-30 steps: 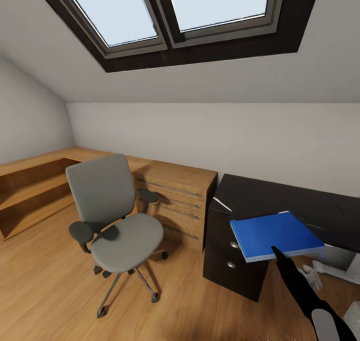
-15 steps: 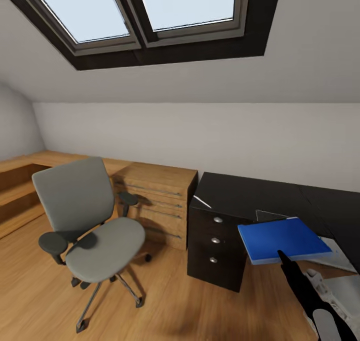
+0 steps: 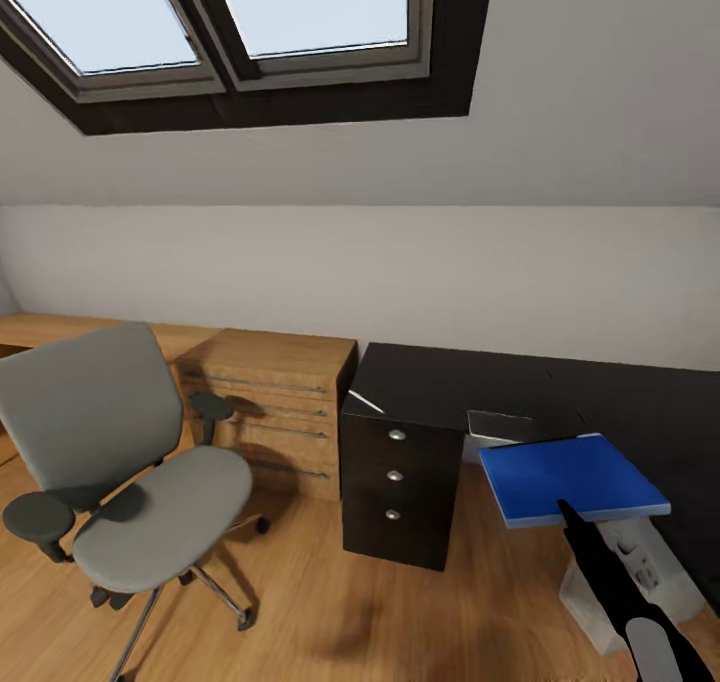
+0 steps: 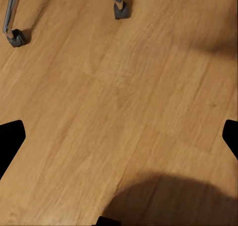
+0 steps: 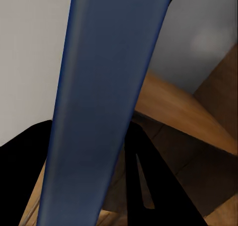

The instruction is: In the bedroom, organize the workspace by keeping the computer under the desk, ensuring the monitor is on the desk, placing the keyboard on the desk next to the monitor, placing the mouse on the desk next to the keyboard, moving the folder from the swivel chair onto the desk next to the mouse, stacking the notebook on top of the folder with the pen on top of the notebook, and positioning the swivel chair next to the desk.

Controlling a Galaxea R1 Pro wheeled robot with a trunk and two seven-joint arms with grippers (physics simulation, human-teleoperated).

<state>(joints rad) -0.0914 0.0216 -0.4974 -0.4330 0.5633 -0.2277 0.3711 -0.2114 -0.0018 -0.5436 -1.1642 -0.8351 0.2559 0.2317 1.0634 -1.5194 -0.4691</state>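
My right gripper [image 3: 568, 511] is shut on the blue folder [image 3: 570, 476] and holds it flat in the air, in front of the black desk [image 3: 440, 382]. The right wrist view has the folder [image 5: 99, 102] edge-on between the black fingers [image 5: 148, 181]. The grey swivel chair [image 3: 120, 462] stands on the floor at the left, its seat bare. A light grey case, apparently the computer [image 3: 625, 577], sits low under the desk behind the folder. My left gripper [image 4: 119, 139] hangs open over the wooden floor near the chair's casters [image 4: 121, 8].
A wooden dresser [image 3: 280, 402] stands between the chair and the desk's drawer unit [image 3: 395, 482]. A pale grey flat patch [image 3: 508, 424] lies on the desk top; I cannot tell what it is. Open wooden floor [image 3: 330, 612] spreads in front of the drawers.
The whole view has swung to the right, so chair, dresser and desk sit further left in the picture. The folder stays in my right gripper.
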